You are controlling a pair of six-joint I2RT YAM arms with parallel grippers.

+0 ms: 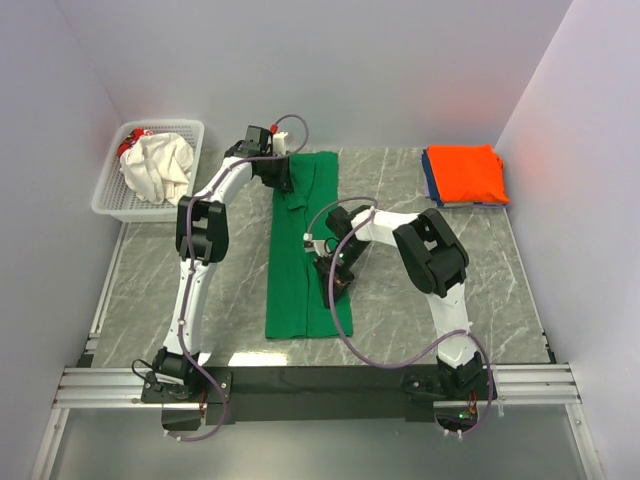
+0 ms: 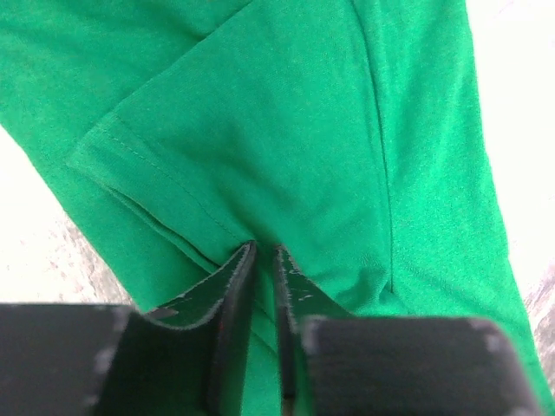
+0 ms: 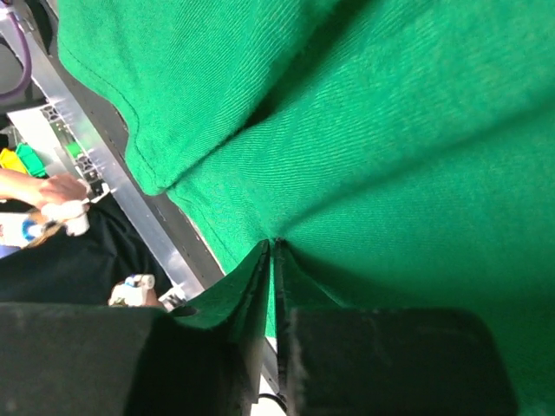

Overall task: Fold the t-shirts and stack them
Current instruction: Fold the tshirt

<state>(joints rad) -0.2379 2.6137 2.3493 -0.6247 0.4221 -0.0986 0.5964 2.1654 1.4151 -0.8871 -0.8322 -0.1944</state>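
A dark green t-shirt (image 1: 300, 270) lies on the table as a long strip folded lengthwise. My left gripper (image 1: 281, 176) is at its far end, shut on the cloth near a sleeve hem (image 2: 147, 186). My right gripper (image 1: 337, 283) is at the strip's right edge toward the near end, shut on a pinch of the green cloth (image 3: 373, 165). A folded orange t-shirt (image 1: 467, 172) lies on a blue one (image 1: 428, 186) at the far right. A cream-white t-shirt (image 1: 160, 166) is bundled in the basket.
A white lattice basket (image 1: 190, 131) stands at the far left corner, with something red (image 1: 128, 146) under the white cloth. Walls close in on the left, back and right. A metal rail (image 1: 320, 385) runs along the near edge.
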